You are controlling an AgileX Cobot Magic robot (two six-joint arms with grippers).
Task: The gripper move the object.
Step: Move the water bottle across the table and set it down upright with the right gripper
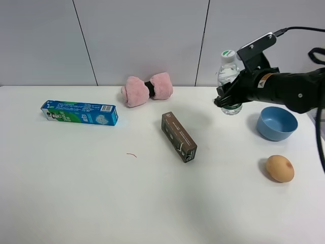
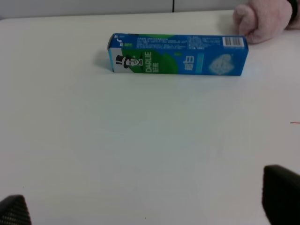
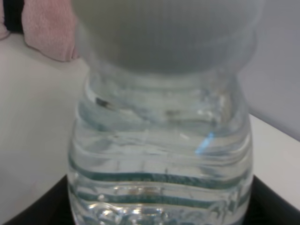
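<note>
- Exterior high view: I have the right gripper (image 1: pixel 229 99) pinched low on the water bottle (image 1: pixel 227 72), which is upright near the back edge of the table (image 1: pixel 101 198).
- Right wrist view: the bottle fills the frame between dark fingers (image 3: pixel 276 204).
- A blue bowl (image 1: pixel 277 123) sits just beside the bottle, with an egg (image 1: pixel 280 168) nearer the front.
- The left gripper (image 2: pixel 147 199) hangs spread wide, facing the toothpaste box (image 2: pixel 178 61).

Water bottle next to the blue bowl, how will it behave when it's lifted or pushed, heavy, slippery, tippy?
The water bottle looks filled, so it is probably heavy for its size. Its clear ribbed wall may flex under a squeeze, though the ribs should limit slipping. Tall and narrow, it would likely tip if pushed near the cap.
</note>
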